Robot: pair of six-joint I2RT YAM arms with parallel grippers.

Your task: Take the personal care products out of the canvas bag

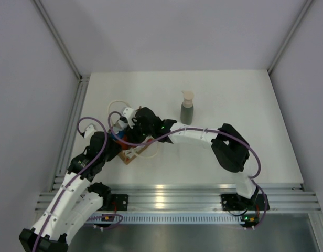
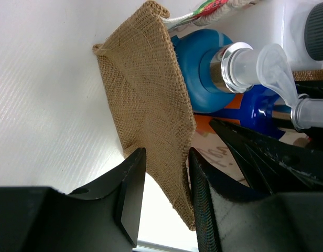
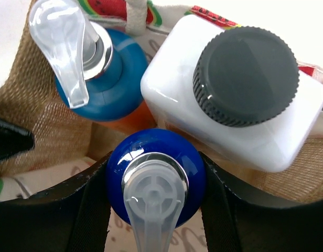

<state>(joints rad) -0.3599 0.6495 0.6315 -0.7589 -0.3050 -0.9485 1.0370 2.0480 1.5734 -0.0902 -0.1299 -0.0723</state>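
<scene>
The canvas bag (image 1: 134, 152) sits at the table's near left, and its burlap wall (image 2: 146, 89) shows in the left wrist view. Inside it are two orange bottles with blue caps (image 3: 106, 79) (image 3: 156, 152) and a white bottle (image 3: 177, 94) with a dark cap. My right gripper (image 3: 156, 184) reaches into the bag, shut on the darker blue cap. My left gripper (image 2: 167, 199) is open and straddles the bag's burlap edge; the cloth lies against one finger. The grey bottle with the beige pump (image 1: 187, 111) stands on the table, outside the bag.
The white table (image 1: 229, 94) is walled on the left, right and back. An aluminium rail (image 1: 167, 199) runs along the near edge by the arm bases. The bag's cream rope handle (image 1: 115, 105) lies on the table behind the bag.
</scene>
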